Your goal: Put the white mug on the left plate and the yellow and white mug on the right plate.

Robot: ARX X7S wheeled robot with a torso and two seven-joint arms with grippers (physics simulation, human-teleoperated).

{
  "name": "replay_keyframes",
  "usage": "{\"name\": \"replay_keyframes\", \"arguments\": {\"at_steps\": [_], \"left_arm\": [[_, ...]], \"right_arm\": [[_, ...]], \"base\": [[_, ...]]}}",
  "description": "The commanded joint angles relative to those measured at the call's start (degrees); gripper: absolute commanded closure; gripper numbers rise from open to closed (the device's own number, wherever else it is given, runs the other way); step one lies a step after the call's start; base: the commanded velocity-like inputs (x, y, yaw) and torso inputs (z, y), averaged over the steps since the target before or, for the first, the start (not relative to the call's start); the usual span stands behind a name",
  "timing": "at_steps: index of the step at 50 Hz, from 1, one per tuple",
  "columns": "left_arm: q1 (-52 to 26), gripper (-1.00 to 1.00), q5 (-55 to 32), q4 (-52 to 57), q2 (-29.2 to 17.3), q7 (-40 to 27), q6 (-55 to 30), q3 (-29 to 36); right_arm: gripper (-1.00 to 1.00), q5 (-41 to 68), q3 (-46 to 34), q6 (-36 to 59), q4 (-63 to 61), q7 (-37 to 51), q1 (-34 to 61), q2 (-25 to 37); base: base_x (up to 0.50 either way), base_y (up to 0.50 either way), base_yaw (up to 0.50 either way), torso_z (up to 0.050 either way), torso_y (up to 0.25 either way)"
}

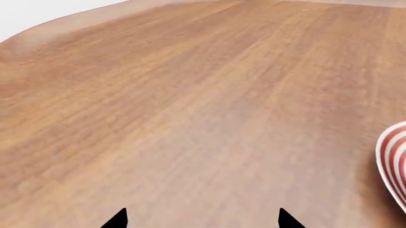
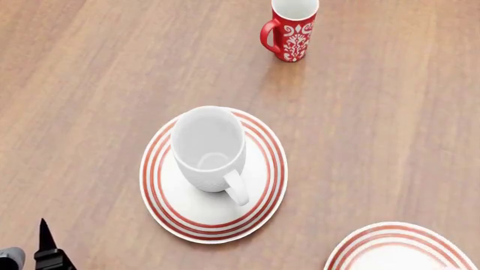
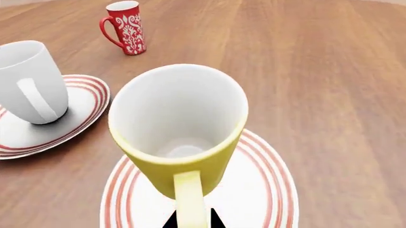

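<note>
white mug (image 2: 208,149) upright on left plate (image 2: 166,208) | yellow mug (image 3: 180,128) over right plate (image 3: 266,190) | right gripper (image 3: 190,219) clamps handle; left gripper (image 1: 201,219) spread, empty | risk: early release tips mug

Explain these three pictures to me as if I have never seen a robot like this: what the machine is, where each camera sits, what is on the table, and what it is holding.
This is a simulated wheeled robot with two arms, each ending in a pincer. One picture comes from a camera on its head, looking down; the other two come from cameras near each pincer.

In the head view, a wooden table carries the white mug, standing upright on the left plate. A red patterned mug stands farther back, and the right plate shows at the lower edge.

The right wrist view looks into the yellow and white mug over the right plate. The right pincer sits at the mug's handle and seems closed on it.

The left wrist view shows bare wood, a plate's edge, and the left pincer spread open, holding nothing.
</note>
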Motion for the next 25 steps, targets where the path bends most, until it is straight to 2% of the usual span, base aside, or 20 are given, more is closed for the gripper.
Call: {"name": "replay_keyframes", "arguments": {"at_steps": [1, 25], "left_arm": [[0.3, -1.0, 0.4, 0.3, 1.0, 0.7, 0.6, -2.2], [1.0, -1.0, 0.1, 1.3, 0.7, 0.0, 0.6, -2.3]], "right_arm": [[1.0, -2.2, -0.4, -1.2, 4.8, -2.5, 2.4, -0.8], [1.0, -1.7, -2.5, -0.9, 10.2, -2.2, 6.3, 0.6]], "base": [[0.0, 0.0, 0.0, 0.0, 0.0], [0.0, 0.0, 0.0, 0.0, 0.0]]}}
